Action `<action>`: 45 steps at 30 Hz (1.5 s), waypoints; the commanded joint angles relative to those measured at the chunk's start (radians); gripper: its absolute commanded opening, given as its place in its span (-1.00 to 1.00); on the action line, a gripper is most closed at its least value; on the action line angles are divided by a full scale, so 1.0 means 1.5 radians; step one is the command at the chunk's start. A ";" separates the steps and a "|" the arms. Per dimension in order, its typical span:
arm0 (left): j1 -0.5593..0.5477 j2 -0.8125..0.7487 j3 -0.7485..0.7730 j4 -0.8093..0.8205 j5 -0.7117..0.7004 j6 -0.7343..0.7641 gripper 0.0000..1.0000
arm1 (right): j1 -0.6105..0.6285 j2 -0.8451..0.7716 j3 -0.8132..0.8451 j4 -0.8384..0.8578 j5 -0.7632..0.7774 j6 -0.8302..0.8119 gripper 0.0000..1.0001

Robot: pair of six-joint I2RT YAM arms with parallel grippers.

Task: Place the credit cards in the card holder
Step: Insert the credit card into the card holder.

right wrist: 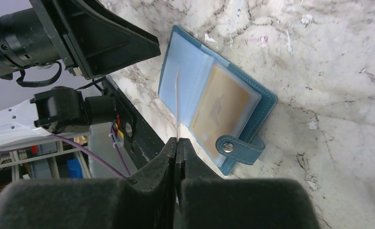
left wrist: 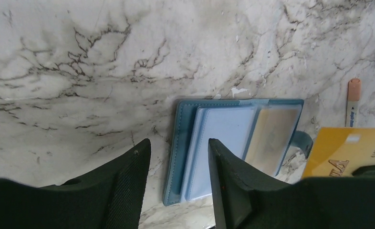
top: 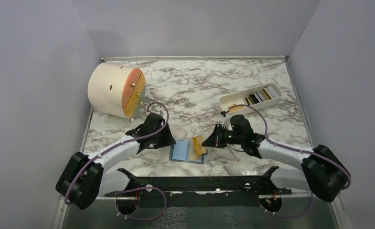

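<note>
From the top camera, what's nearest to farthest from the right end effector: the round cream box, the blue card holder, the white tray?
1. Blue card holder, lying open just left of the right end effector, which grips a gold credit card.
2. White tray, farther back, to the right.
3. Round cream box, far back left.

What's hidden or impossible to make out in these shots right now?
- Right wrist: gold card, pinched by the right tool, is edge-on; its face is hidden.
- Left wrist: that card is cut off by the frame's right edge.
- Top: cards in the white tray too small to count.
</note>
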 commanded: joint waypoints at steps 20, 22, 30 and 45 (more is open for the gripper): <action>-0.001 -0.102 -0.144 0.072 0.094 -0.076 -0.54 | 0.060 0.199 -0.046 0.228 0.005 0.091 -0.98; -0.001 -0.101 -0.147 0.077 0.099 -0.078 -0.56 | 0.060 0.212 -0.052 0.255 -0.003 0.101 -0.98; -0.001 -0.102 -0.157 0.092 0.109 -0.084 -0.63 | 0.062 0.247 -0.058 0.313 -0.018 0.112 -0.98; -0.005 -0.109 -0.177 0.105 0.114 -0.104 -0.64 | 0.064 0.283 -0.051 0.366 0.025 0.117 -0.98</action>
